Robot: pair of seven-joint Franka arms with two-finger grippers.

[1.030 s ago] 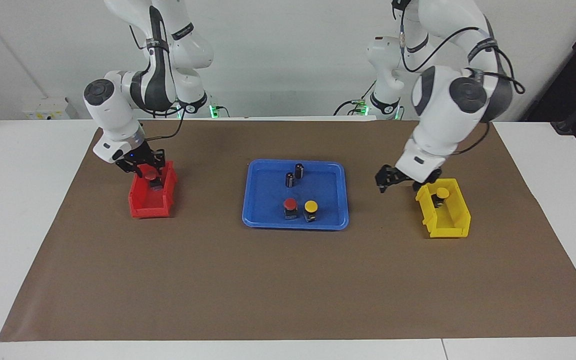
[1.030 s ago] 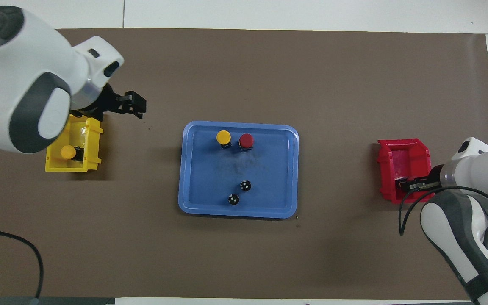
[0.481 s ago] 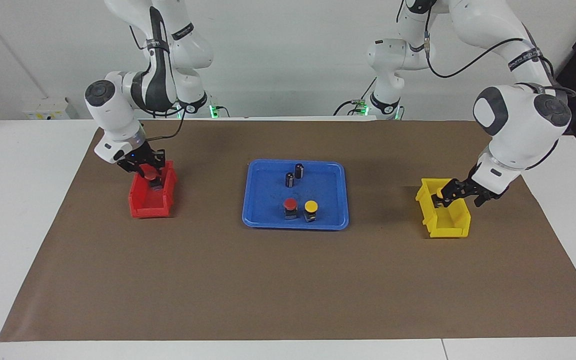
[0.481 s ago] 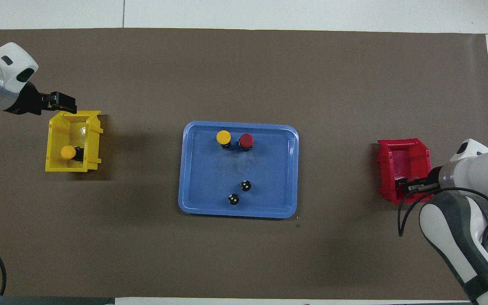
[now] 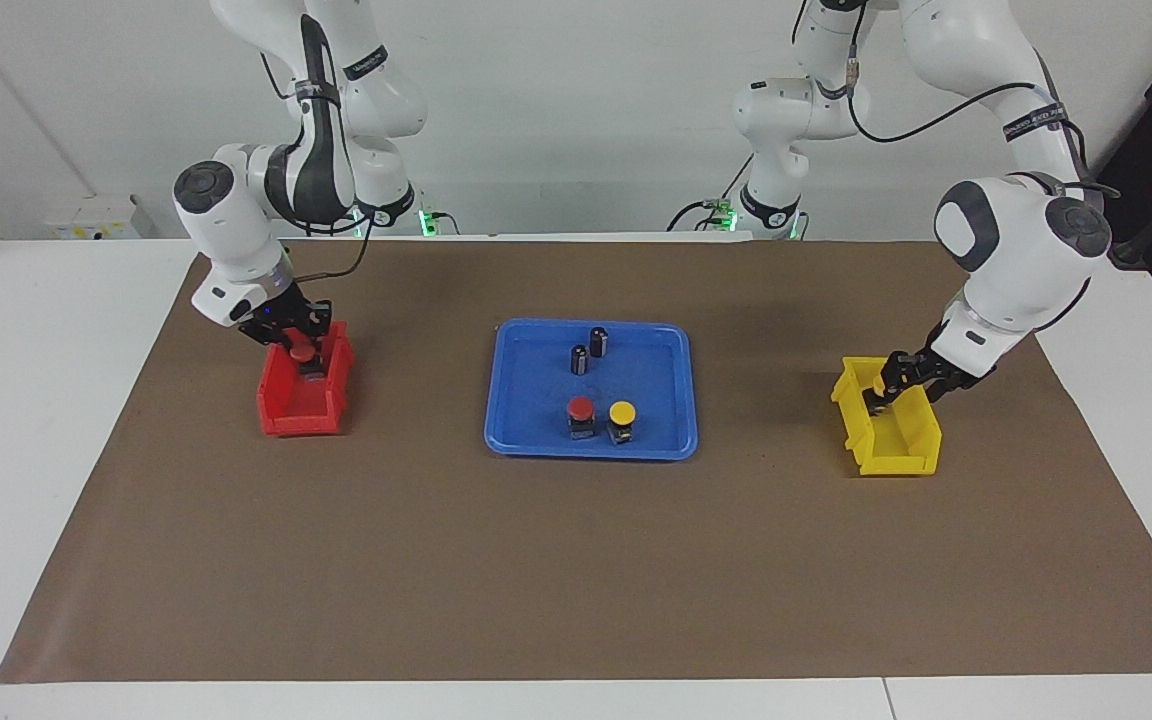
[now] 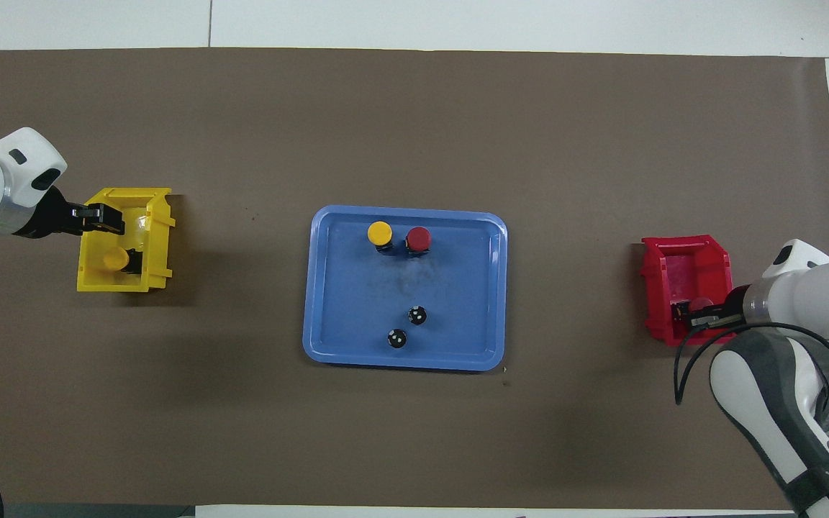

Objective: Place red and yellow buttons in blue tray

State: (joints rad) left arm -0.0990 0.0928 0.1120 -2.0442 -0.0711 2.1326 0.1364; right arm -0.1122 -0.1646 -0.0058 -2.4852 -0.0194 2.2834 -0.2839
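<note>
My right arm comes down from its base with the elbow folded high and the forearm dropping steeply, wrist bent toward the table's middle. The right gripper [image 5: 299, 343] sits low inside the small red plastic bin [image 5: 281, 412] at the right arm's end of the table, its fingertips closed on the round red-capped push button [image 5: 302, 352] there. My left arm arches high, then drops through a big white elbow joint, forearm slanting down and inward. The left gripper [image 5: 880, 388] hangs above the small yellow plastic bin [image 5: 901, 452] at the left arm's end, pointing toward the table's middle.
</note>
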